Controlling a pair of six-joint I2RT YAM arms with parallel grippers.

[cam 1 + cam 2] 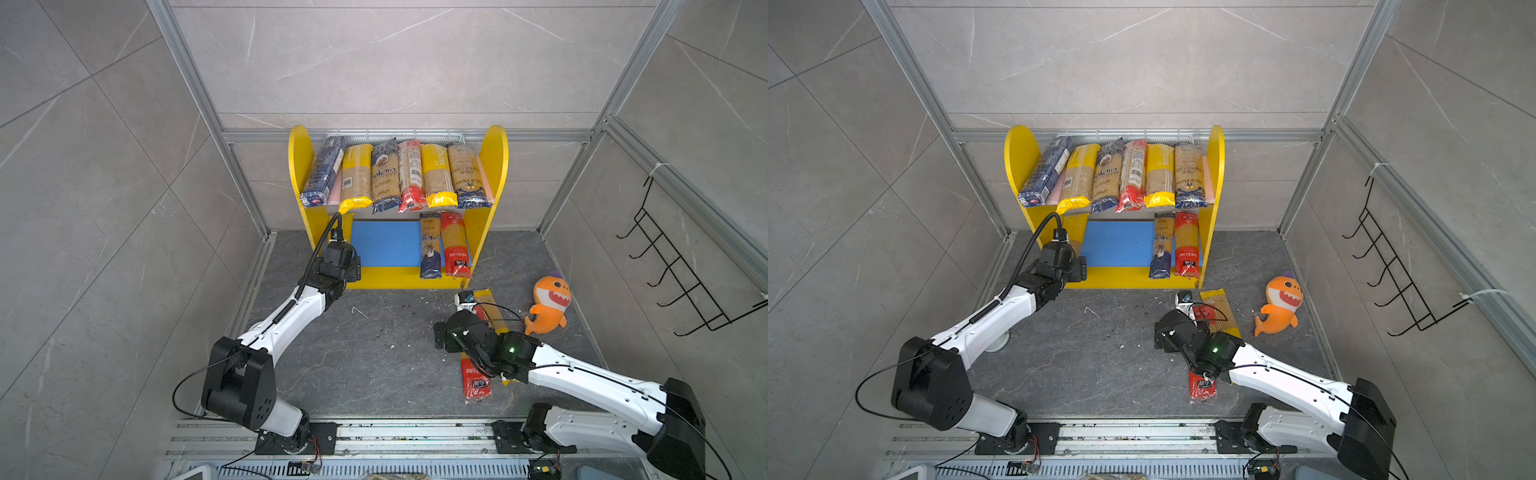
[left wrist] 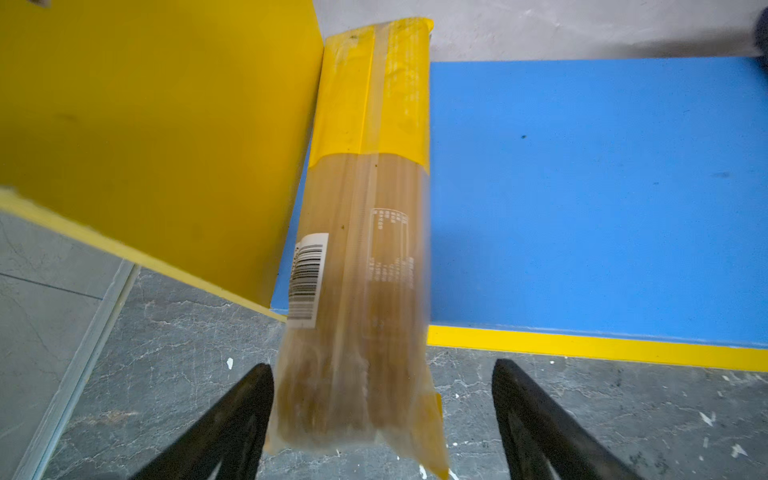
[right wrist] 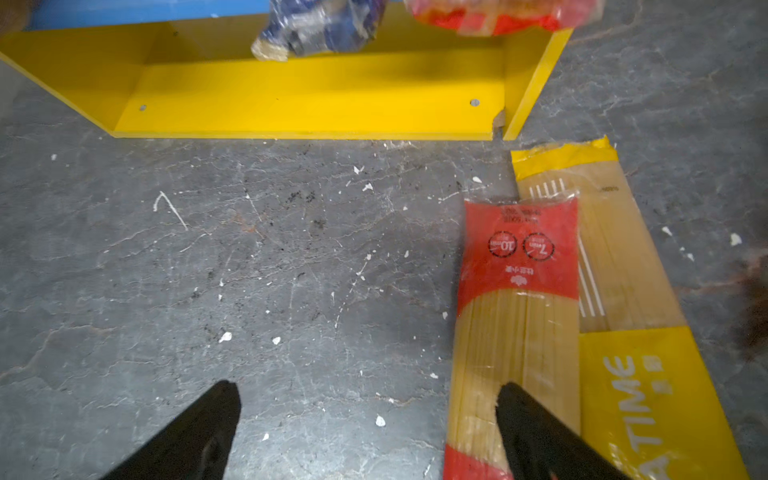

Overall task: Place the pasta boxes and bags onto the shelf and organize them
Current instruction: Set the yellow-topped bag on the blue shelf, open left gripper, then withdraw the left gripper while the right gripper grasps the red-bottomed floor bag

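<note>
The shelf (image 1: 493,166) has yellow sides, a pink upper board and a blue lower board (image 1: 386,243). Several pasta packs (image 1: 390,174) lie in a row on the upper board. A navy-ended bag (image 1: 430,245) and a red bag (image 1: 455,245) lie at the right of the lower board. A yellow-ended bag (image 2: 361,270) lies on the blue board (image 2: 582,187) against the left side, its near end between the spread jaws of my open left gripper (image 2: 382,365). My right gripper (image 3: 368,387) is open above the floor, one finger over a red-ended bag (image 3: 515,311) beside a yellow-ended bag (image 3: 623,291).
An orange plush shark (image 1: 548,303) sits on the floor right of the two loose bags. A black wire rack (image 1: 681,270) hangs on the right wall. A white mesh basket (image 1: 399,134) shows behind the shelf. Aluminium frame posts border the dark floor (image 1: 374,353).
</note>
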